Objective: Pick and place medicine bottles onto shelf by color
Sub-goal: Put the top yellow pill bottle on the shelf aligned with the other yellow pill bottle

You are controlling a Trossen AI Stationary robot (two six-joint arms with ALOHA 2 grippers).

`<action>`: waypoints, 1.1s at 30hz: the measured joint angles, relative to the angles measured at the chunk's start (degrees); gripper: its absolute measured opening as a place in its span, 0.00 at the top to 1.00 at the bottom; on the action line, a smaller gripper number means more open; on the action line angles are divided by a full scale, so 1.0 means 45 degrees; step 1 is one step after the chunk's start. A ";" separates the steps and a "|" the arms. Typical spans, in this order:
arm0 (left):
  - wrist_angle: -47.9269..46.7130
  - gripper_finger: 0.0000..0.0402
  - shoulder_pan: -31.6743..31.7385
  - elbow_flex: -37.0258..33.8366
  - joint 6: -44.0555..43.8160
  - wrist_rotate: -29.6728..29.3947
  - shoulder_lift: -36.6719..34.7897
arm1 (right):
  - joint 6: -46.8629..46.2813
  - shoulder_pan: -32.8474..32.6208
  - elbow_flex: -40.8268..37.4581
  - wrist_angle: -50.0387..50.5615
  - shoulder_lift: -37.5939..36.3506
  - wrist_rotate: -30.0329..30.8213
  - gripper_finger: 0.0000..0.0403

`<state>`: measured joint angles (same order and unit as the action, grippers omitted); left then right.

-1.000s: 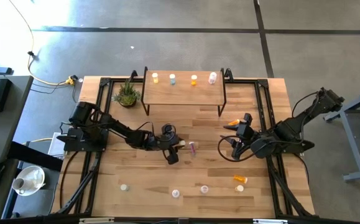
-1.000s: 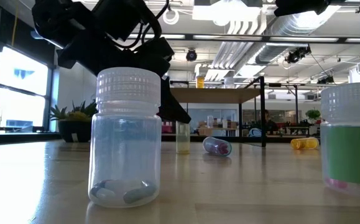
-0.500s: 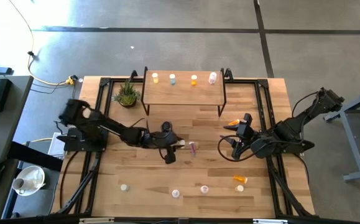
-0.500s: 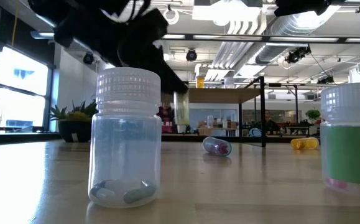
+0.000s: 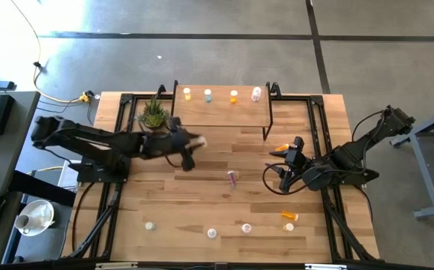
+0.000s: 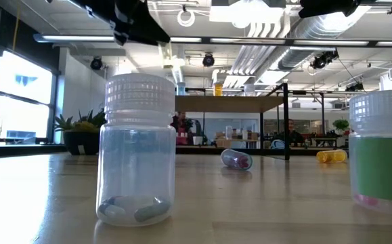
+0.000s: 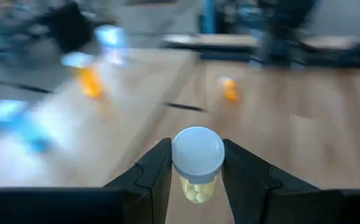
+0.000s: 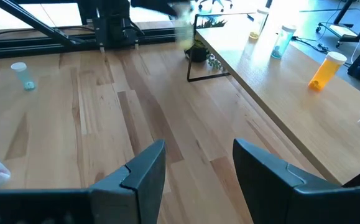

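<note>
My left gripper (image 5: 193, 146) hangs above the table near the shelf's left front leg, shut on a yellow medicine bottle (image 7: 197, 165) with a white cap. The low wooden shelf (image 5: 220, 112) stands at the far edge and bears a yellow (image 5: 187, 94), a pale blue (image 5: 208, 94), an orange (image 5: 234, 95) and a pinkish bottle (image 5: 256, 94), each upright on its base. A pink bottle (image 5: 233, 178) lies on its side mid-table. My right gripper (image 8: 198, 163) waits open at the table's right, nothing between its fingers. My left gripper pinches the yellow bottle between its two fingers, just below the white cap (image 7: 198, 151). The fingers (image 7: 156, 171) come at it nearly level, slanting a little down. The bottle is lifted clear of the table, roughly upright, its body (image 7: 196, 188) hanging below the fingers.
A potted plant (image 5: 154, 114) stands left of the shelf, close to my left gripper. An orange bottle (image 5: 282, 148) lies beside my right gripper (image 5: 284, 169). Several more bottles stand or lie along the near edge, among them a clear blue one (image 6: 139, 156) and an orange one (image 5: 289, 216).
My left gripper has taken the yellow bottle up off the middle of the table. It has carried the bottle toward the far left, drawing back to the shelf's left end. The bottle is now lifted clear. The pink bottle stays where it lay.
</note>
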<state>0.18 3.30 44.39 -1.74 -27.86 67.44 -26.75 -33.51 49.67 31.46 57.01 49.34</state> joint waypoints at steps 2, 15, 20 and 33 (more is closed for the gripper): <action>-0.0443 0.71 0.0461 0.0001 0.0124 -0.0451 -0.0443 | -0.0003 0.0003 0.0000 -0.0003 0.0000 0.0000 0.56; -0.0742 0.71 0.4861 -0.0003 -0.0168 0.1682 -0.0807 | 0.0013 0.0025 0.0000 -0.0008 0.0000 0.0061 0.56; -0.1683 0.71 0.6034 0.0404 -0.0244 0.2156 -0.0798 | 0.0045 0.0032 0.0000 -0.0008 0.0000 0.0097 0.56; -0.3644 0.71 0.6434 0.1311 -0.0807 0.2979 -0.0163 | 0.0045 0.0032 0.0000 -0.0008 0.0000 0.0102 0.56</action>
<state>-16.22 32.26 50.29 -5.37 -14.45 66.71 -26.55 -33.36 49.67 31.42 57.01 49.80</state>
